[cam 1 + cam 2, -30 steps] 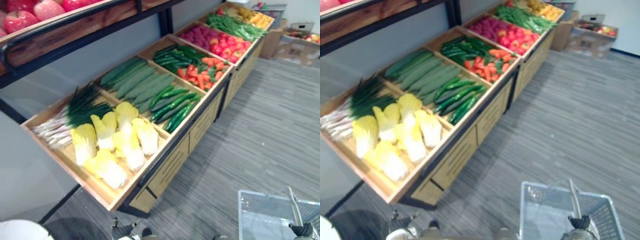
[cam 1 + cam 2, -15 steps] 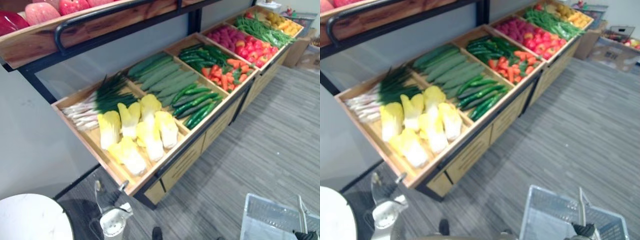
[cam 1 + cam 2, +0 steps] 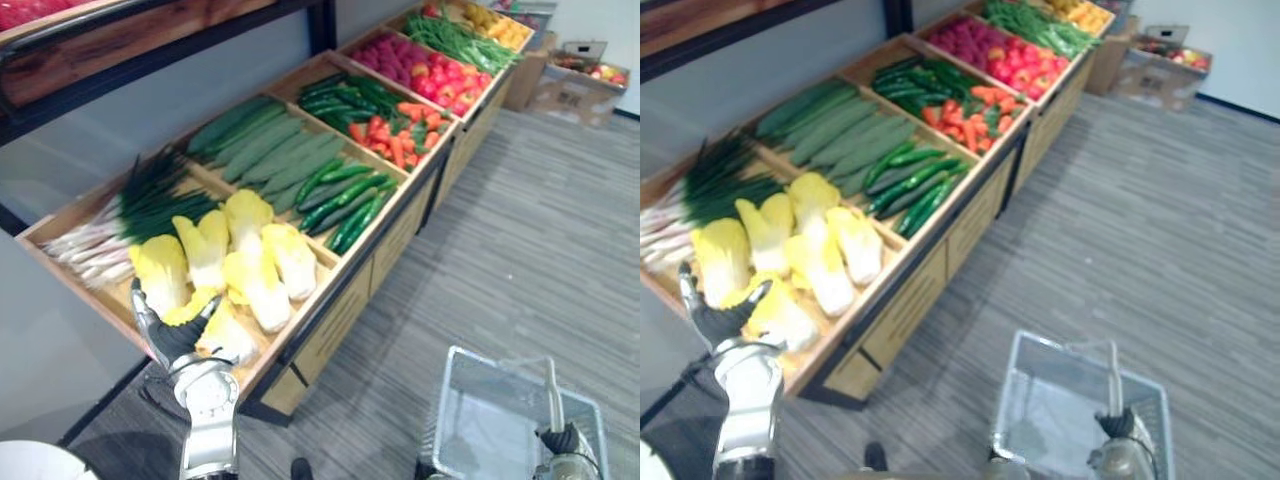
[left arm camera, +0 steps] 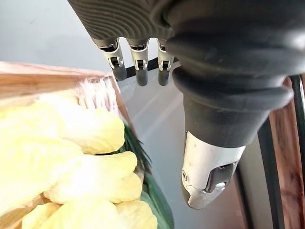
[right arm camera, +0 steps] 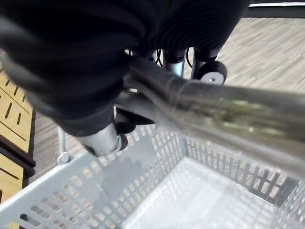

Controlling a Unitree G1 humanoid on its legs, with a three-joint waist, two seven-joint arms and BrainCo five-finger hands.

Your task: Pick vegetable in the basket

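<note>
Yellow napa cabbages (image 3: 250, 270) lie in the near bin of a sloping wooden display stand (image 3: 300, 325). My left hand (image 3: 175, 335) is raised at that bin's front edge, open, palm toward the nearest cabbage and holding nothing. In the left wrist view its fingers (image 4: 138, 71) are straight and the thumb (image 4: 209, 176) stands apart, with the cabbages (image 4: 71, 143) just past them. A white mesh basket (image 3: 470, 360) hangs low on the right. My right hand (image 3: 565, 445) is curled round its handle (image 5: 214, 109), and the basket (image 5: 119, 191) looks empty.
Spring onions (image 3: 130, 215) lie behind the cabbages. Cucumbers (image 3: 265, 150), green chillies (image 3: 350, 200), carrots (image 3: 400, 135) and red produce (image 3: 440, 75) fill the bins further along. A dark-framed upper shelf (image 3: 150, 40) overhangs the stand. Grey striped floor (image 3: 540, 240) stretches to the right, with boxes (image 3: 580, 85) at the far end.
The camera has shifted. My left hand has risen from low by the floor up to the front edge of the cabbage bin. The right hand keeps the basket's handle.
</note>
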